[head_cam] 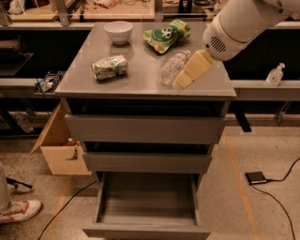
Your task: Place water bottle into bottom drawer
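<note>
A lab or workshop: cluttered workbenches (126, 11) run along the back, cables (69, 207) trail over the speckled, tape-lined floor (262, 215), a cardboard box (58, 152) sits beside the grey cabinet (145, 129), and a white robot arm (239, 23) holds its claw (183, 79) over the tabletop (136, 82).

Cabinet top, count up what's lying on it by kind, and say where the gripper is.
bowl: 1
snack bag: 1
crushed can: 1
water bottle: 1
Total: 4
The gripper hangs over the cabinet top, close beside the water bottle.
</note>
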Robot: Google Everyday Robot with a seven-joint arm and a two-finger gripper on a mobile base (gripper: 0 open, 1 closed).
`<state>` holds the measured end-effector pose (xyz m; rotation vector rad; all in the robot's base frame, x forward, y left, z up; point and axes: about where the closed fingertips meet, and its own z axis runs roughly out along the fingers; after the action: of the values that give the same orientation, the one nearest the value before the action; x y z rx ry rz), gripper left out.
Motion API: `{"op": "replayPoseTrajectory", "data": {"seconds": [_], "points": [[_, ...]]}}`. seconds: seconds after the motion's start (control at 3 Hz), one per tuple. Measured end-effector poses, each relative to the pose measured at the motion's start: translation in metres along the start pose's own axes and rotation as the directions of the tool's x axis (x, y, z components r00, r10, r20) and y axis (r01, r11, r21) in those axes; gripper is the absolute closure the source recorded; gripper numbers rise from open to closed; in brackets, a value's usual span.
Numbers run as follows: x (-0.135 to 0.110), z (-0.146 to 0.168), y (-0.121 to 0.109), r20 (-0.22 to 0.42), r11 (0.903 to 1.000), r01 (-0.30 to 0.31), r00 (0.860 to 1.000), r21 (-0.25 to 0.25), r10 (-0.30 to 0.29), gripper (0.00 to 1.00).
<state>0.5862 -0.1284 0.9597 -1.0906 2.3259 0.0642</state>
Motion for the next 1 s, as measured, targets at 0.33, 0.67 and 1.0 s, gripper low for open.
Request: {"op": "replayPoseTrajectory", "data": {"seconds": [0.33, 0.67, 1.0], "points": [[0.0, 0.0, 0.0, 0.0, 1.0, 0.0, 1.0, 0.0, 0.0, 0.0], [-0.009, 0.021, -0.009, -0.002, 0.9956, -0.092, 0.996, -0.016, 0.092, 0.0], [-0.03, 0.06, -0.023, -0.02, 0.9677, -0.251, 0.968, -0.02, 0.251, 0.0]]}}
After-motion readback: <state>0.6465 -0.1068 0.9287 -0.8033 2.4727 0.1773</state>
